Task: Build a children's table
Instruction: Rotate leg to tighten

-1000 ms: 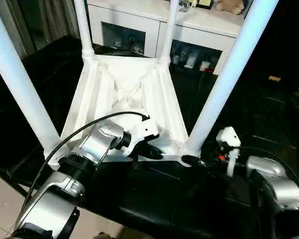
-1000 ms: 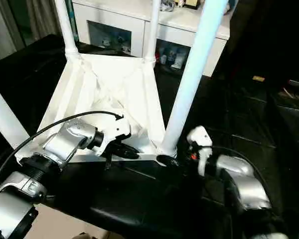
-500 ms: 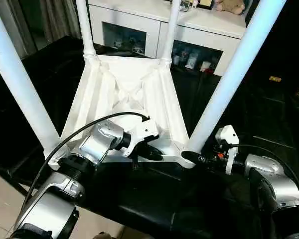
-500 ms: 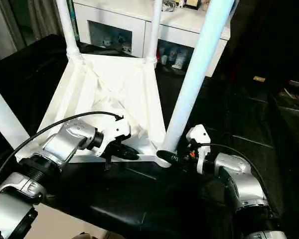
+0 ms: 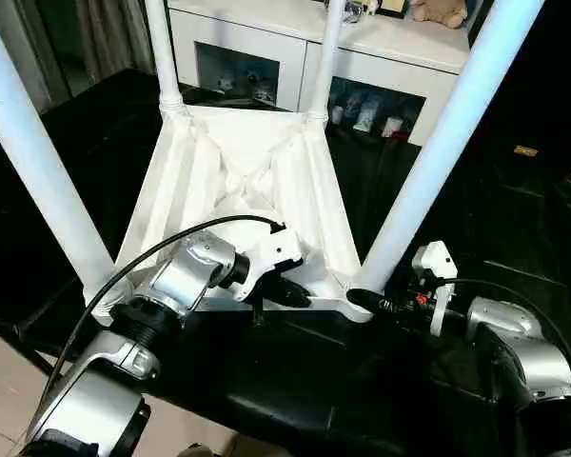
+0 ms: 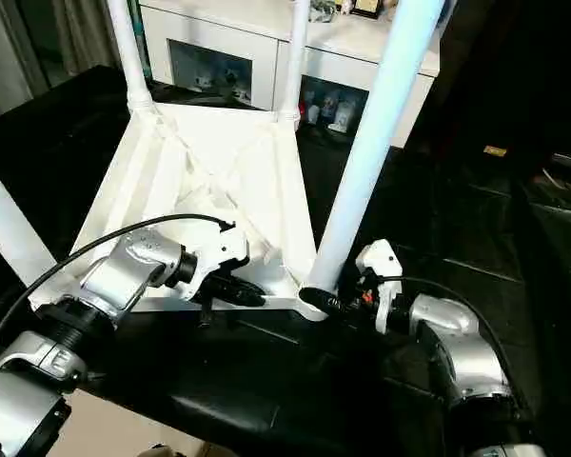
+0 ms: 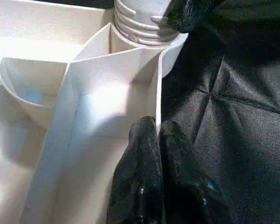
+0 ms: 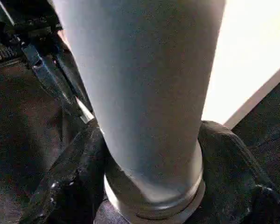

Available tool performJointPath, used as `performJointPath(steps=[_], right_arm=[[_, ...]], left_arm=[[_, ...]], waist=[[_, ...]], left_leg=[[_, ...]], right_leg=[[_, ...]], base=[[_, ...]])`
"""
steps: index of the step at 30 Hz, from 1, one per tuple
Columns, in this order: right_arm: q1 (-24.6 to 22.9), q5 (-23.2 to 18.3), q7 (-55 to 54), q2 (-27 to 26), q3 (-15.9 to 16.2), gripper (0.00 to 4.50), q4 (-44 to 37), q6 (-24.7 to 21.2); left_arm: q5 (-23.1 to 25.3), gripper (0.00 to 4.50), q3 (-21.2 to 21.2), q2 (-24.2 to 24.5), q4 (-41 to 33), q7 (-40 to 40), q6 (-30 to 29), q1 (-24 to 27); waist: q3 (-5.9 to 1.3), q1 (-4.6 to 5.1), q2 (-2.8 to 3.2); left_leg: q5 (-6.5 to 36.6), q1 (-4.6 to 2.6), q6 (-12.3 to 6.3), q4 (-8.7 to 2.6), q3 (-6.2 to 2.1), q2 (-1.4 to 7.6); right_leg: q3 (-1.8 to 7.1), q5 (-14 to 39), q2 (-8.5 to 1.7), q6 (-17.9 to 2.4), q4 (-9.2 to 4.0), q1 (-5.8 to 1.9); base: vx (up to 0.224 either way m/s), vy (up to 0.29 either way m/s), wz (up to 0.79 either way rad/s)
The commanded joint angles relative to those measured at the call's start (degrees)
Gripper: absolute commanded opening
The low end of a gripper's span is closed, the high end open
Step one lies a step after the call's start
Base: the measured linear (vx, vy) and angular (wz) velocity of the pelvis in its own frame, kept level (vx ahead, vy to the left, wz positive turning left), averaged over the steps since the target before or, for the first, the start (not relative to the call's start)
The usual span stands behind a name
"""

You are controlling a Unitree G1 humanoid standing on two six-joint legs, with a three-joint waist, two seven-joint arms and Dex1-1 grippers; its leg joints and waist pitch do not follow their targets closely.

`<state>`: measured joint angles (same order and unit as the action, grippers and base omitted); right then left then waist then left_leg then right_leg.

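The white tabletop (image 5: 309, 205) lies upside down on a black surface, its ribbed, diagonal-braced underside facing up. Four white legs stand in its corner sockets: near left (image 5: 38, 162), near right (image 5: 438, 152), far left (image 5: 162, 57), far right (image 5: 328, 57). My left gripper (image 5: 290, 293) is shut on the thin rim wall of the tabletop's near edge; in the left wrist view its two fingers (image 7: 140, 163) pinch that wall just short of the near right socket (image 7: 144, 23). My right gripper (image 5: 366, 300) is shut on the base of the near right leg (image 8: 144, 93), one finger (image 8: 70, 186) on each side.
A black cloth-covered surface (image 5: 295, 381) carries the tabletop and reaches to the near edge. A white glass-door cabinet (image 5: 266, 48) stands close behind the far legs, a plush toy (image 5: 438, 11) on top. The black cloth continues to the right.
My right forearm has come a little closer to the near right leg, its gripper staying at the leg's base. The left gripper holds the same spot on the rim.
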<state>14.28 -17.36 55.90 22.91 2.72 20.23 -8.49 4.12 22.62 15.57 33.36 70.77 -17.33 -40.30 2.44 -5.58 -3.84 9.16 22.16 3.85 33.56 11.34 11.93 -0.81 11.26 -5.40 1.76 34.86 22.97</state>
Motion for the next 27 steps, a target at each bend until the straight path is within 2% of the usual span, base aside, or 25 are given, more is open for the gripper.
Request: performJointPath(steps=[1, 5, 6, 7, 8, 9, 10, 12, 13, 14, 16, 18, 21, 22, 23, 24, 27], right_arm=[[-0.6, 0.6, -2.8, -1.2, -0.3, 2.56, 0.3, 0.6], [0.3, 2.0, -7.7, -2.9, -1.5, 2.56, 2.9, 2.5], [1.0, 2.8, -11.6, -4.3, -2.4, 2.56, 4.9, 3.5], [1.9, 3.6, -18.3, -7.0, -4.1, 2.56, 7.8, 4.5], [1.9, 3.6, -18.3, -7.0, -4.1, 2.56, 7.8, 4.5], [2.6, 4.6, -24.4, -9.2, -5.3, 2.56, 9.8, 4.8], [2.6, 4.6, -24.4, -9.2, -5.3, 2.56, 9.8, 4.8], [4.0, 6.1, -35.0, -12.8, -6.9, 2.56, 12.4, 4.3], [4.9, 7.0, -40.2, -14.8, -7.4, 2.56, 13.6, 3.8], [6.0, 8.2, -44.3, -16.8, -7.1, 2.56, 14.4, 3.8], [7.0, 9.3, -45.6, -18.6, -6.3, 2.56, 14.9, 4.8], [7.7, 9.1, -44.9, -19.9, -5.9, 2.56, 14.6, 5.3], [8.5, 9.9, -43.6, -20.8, -4.3, 2.56, 14.6, 7.0], [8.5, 9.9, -43.6, -20.8, -4.3, 2.91, 14.6, 7.0], [8.7, 8.4, -42.5, -21.2, -4.9, 3.12, 14.3, 7.2], [8.7, 8.1, -42.2, -21.1, -5.0, 3.25, 14.1, 7.0], [8.3, 7.4, -38.7, -19.2, -4.7, 3.43, 12.6, 6.7]], left_arm=[[0.3, 0.0, 1.3, -2.2, 1.5, -2.3, -1.1, 1.2], [0.4, 0.0, 0.0, -3.9, 3.8, -5.8, -1.0, 0.3], [0.3, 0.0, -1.3, -5.6, 6.0, -9.3, -1.0, -0.6], [0.7, 0.0, -2.9, -8.1, 10.0, -15.0, -0.9, -2.4], [0.7, 0.0, -2.9, -8.1, 10.0, -15.0, -0.9, -2.4], [1.3, 0.0, -3.6, -9.9, 13.1, -19.2, -0.9, -3.8], [1.3, 0.0, -3.6, -9.9, 13.1, -19.2, -0.9, -3.8], [2.8, 0.0, -3.3, -12.0, 17.1, -24.2, -0.9, -5.8], [3.2, 0.0, -3.2, -13.2, 19.2, -26.4, -0.9, -6.7], [3.7, 0.0, -3.1, -14.5, 21.4, -28.4, -0.6, -7.7], [4.4, 0.0, -3.2, -15.6, 23.6, -30.1, 0.0, -8.5], [4.6, 0.0, -3.3, -16.2, 25.0, -31.1, 0.5, -9.0], [4.8, 0.0, -3.4, -17.0, 27.3, -32.3, 1.5, -10.1], [4.8, 0.0, -3.4, -17.0, 27.3, -32.3, 1.5, -10.1], [4.7, 0.0, -3.4, -17.2, 28.1, -32.3, 2.0, -10.5], [4.7, 0.0, -3.4, -17.2, 28.1, -32.1, 2.2, -10.6], [4.5, 0.0, -3.4, -16.8, 28.2, -29.4, 3.7, -10.9]], waist=[[-3.18, 0.06, -0.04], [-2.94, 0.31, -0.09], [-2.97, 0.34, -0.07], [-2.89, 0.54, 0.04], [-2.83, 0.79, 0.0], [-3.02, 0.89, 0.01], [-2.93, 0.92, -0.03], [-3.13, 0.86, 0.0], [-3.08, 0.91, 0.54], [-3.09, 1.14, 0.6], [-3.11, 1.29, 0.53], [-3.12, 1.29, 0.55], [-3.1, 1.3, 0.49], [-3.07, 1.31, 0.54], [-2.98, 1.34, 0.3], [-2.96, 1.31, 0.4], [-2.81, 1.5, 0.1]], left_leg=[[14.7, -1.37, -2.19, -4.13, -0.41, 1.18], [18.2, -1.47, -0.55, -4.41, -0.52, 1.11], [18.8, -1.49, -0.3, -4.46, -0.6, 1.13], [20.2, -1.55, 0.34, -4.54, -0.67, 1.08], [20.9, -1.53, 0.71, -4.52, -0.56, 0.95], [21.7, -1.47, 1.49, -4.59, -0.95, 0.88], [21.6, -1.45, 1.47, -4.66, -0.89, 0.84], [21.1, -1.57, 1.52, -4.58, -0.87, 0.81], [20.7, -1.53, 1.74, -4.72, -0.92, 0.82], [20.8, -1.51, 2.32, -4.78, -0.97, 0.72], [21.7, -1.58, 2.52, -4.77, -0.94, 0.62], [22.7, -1.48, 1.53, -4.75, -0.97, 0.59], [22.6, -1.39, 1.01, -4.81, -0.95, 0.65], [22.8, -1.42, 1.02, -4.83, -0.94, 0.66], [23.4, -1.45, 0.9, -4.86, -0.95, 0.66], [23.7, -1.49, 0.9, -4.87, -0.97, 0.68], [25.2, -1.35, 0.75, -5.06, -1.16, 0.74]], right_leg=[[0.75, 6.5, -1.82, -13.8, -3.78, -2.02], [0.77, 12.4, -1.96, -12.5, -4.4, -1.67], [0.75, 13.4, -2.03, -12.2, -4.48, -1.72], [0.75, 15.6, -2.02, -11.6, -4.72, -1.45], [0.81, 16.7, -1.97, -11.3, -4.88, -1.15], [0.66, 18.8, -2.09, -10.2, -5.0, -1.43], [0.7, 19.0, -2.03, -9.8, -5.15, -1.31], [0.76, 17.7, -1.92, -9.5, -5.06, -1.22], [0.8, 16.4, -1.9, -9.6, -5.0, -1.15], [0.78, 16.1, -1.76, -9.4, -4.94, -1.04], [0.73, 16.2, -1.68, -8.9, -5.09, -1.09], [0.76, 16.7, -1.74, -8.4, -5.29, -1.22], [0.72, 16.0, -1.73, -8.5, -5.29, -1.24], [0.72, 16.5, -1.77, -8.5, -5.36, -1.17], [0.69, 17.7, -1.78, -8.3, -5.47, -1.13], [0.7, 18.3, -1.82, -8.2, -5.53, -1.07], [0.59, 21.4, -1.94, -7.5, -5.88, -1.02]], base=[[0.0, 0.0, 0.0], [0.0, 0.0, 0.0], [0.0, 0.0, 0.0], [0.0, 0.0, 0.0], [0.0, 0.0, 0.0], [0.0, 0.0, 0.0], [0.0, 0.0, 0.0], [0.0, 0.0, 0.0], [0.0, 0.0, 0.0], [0.0, 0.0, 0.0], [0.0, 0.0, 0.0], [0.0, 0.0, 0.0], [0.0, 0.0, 0.0], [0.0, 0.0, 0.0], [0.0, 0.0, 0.0], [0.0, 0.0, 0.0], [0.0, 0.0, 0.0]])
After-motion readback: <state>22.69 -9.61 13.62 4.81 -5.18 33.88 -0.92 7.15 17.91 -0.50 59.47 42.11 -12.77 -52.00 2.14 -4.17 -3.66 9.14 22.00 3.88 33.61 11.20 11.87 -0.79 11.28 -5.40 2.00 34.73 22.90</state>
